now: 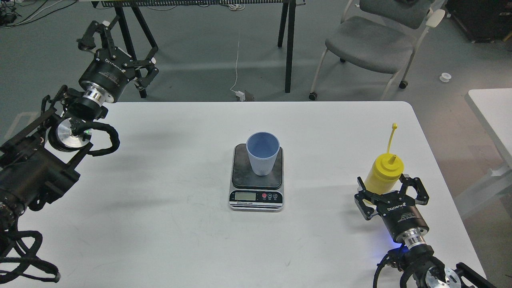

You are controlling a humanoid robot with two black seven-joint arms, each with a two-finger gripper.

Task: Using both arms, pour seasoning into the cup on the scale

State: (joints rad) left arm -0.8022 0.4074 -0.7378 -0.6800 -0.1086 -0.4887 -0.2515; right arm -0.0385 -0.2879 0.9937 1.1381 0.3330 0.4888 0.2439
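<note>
The light blue ribbed cup (263, 158) stands upright on the dark platform of the small scale (257, 194) at the middle of the white table. The yellow seasoning bottle (383, 176) sits at the right, tilted, its cap strap sticking up to the right. My right gripper (387, 192) is open at the bottle's lower body on the near side, with its fingers spread wide. My left gripper (117, 54) is open and empty, held high beyond the table's far left corner, far from the cup.
The white table (180, 232) ends just right of the bottle. A second white table (494, 108) stands further right. On the floor behind are a grey chair (372, 40) and black stand legs (289, 48).
</note>
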